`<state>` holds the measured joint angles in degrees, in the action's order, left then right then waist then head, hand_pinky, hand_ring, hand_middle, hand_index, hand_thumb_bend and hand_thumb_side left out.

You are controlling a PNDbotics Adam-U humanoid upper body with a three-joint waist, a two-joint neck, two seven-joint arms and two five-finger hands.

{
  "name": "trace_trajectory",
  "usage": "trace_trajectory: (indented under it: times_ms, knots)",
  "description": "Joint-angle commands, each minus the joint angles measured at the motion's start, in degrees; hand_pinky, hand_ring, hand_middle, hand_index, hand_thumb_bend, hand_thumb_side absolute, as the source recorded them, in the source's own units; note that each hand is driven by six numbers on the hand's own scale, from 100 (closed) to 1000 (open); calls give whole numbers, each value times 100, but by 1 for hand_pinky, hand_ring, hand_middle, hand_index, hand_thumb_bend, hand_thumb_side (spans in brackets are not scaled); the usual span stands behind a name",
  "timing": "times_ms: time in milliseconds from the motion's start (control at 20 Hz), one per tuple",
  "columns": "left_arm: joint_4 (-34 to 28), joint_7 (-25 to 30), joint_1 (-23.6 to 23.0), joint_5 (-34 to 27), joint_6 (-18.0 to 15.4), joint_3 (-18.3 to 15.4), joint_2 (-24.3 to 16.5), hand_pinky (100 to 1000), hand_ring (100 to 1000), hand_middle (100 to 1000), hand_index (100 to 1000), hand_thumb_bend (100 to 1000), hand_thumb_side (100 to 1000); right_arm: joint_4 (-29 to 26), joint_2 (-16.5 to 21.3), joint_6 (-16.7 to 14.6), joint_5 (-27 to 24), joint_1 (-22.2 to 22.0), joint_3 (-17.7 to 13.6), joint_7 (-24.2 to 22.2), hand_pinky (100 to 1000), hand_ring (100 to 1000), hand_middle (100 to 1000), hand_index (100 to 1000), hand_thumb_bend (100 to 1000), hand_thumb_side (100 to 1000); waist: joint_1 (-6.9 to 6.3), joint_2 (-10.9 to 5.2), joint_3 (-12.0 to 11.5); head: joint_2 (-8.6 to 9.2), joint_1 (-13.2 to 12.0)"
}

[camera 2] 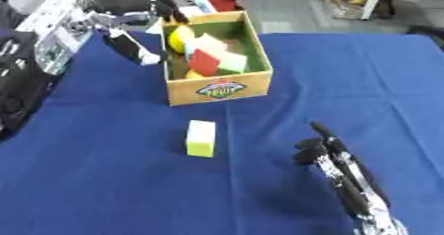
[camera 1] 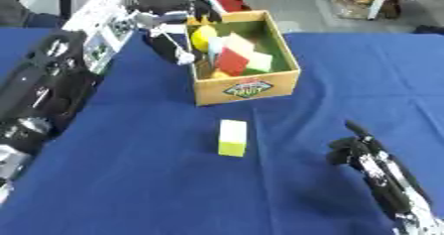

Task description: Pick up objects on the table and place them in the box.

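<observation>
Right hand (camera 1: 360, 152) low; yellow block (camera 1: 232, 137) before box (camera 1: 247, 88).

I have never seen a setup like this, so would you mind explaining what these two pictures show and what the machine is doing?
Both pictures come from one stereo camera in a humanoid robot's head, looking down at a blue table; they show the same moment from its left and right eye. The dark arms at the sides are the robot's own. Its left robot hand reaches beside a wooden box that already contains coloured blocks; it holds nothing. Its right robot hand rests idle near the lower right and holds nothing. One yellow-and-white block stands alone on the table in front of the box, not yet packed.
</observation>
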<state>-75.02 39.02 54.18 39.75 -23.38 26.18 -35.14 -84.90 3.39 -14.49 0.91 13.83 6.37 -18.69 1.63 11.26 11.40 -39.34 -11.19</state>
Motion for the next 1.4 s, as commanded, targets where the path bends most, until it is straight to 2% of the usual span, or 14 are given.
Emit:
trace_trajectory:
  times_ms: [50, 150, 300, 450, 650, 900, 1200, 1300, 1400]
  knots:
    - [-136, 494, 43, -151, 80, 321, 106, 839, 794, 828, 948, 334, 506, -136, 88, -8, -5, 52, -37, 6, 650, 653, 664, 1000, 100, 735, -48, -193, 12, -39, 0]
    - [-54, 493, 19, -19, 106, 400, 332, 845, 799, 834, 953, 333, 499, -134, 78, -13, -9, 53, -35, 1, 650, 653, 664, 1000, 100, 732, -30, -204, 19, -42, -8]
    - [119, 420, -18, 119, 91, 498, 613, 851, 805, 840, 959, 306, 607, -131, 64, -18, -13, 56, -29, -12, 650, 653, 664, 1000, 100, 731, -13, -210, 39, -35, -21]
    - [237, 504, -36, 123, 15, 573, 786, 849, 803, 838, 959, 309, 653, -129, 57, -21, -16, 58, -29, -17, 650, 653, 664, 1000, 100, 731, -6, -210, 54, -28, -26]
    - [284, 766, -86, 77, -94, 670, 835, 844, 798, 833, 958, 323, 719, -128, 57, -18, -17, 57, -29, -17, 649, 653, 664, 1000, 100, 734, -10, -205, 65, -29, -26]
    - [190, 1196, -159, 16, -211, 751, 724, 838, 791, 829, 954, 387, 778, -131, 60, -16, -13, 57, -28, -18, 650, 653, 664, 1000, 100, 734, -23, -202, 49, -25, -29]
    - [140, 1293, -321, 189, -367, 768, 543, 783, 736, 782, 925, 394, 515, -129, 65, -12, -7, 51, -34, -9, 650, 653, 664, 1000, 100, 734, -25, -208, 19, -22, -23]
    - [179, 1239, -370, 227, -348, 710, 531, 712, 639, 678, 847, 329, 318, -128, 63, -11, -5, 51, -33, -10, 649, 653, 664, 1000, 100, 734, -19, -210, 14, -22, -22]
    - [255, 951, -403, 207, -212, 607, 534, 657, 565, 580, 770, 234, 303, -126, 62, -9, -5, 49, -38, -3, 649, 653, 664, 1000, 100, 732, -10, -215, 7, -19, -21]
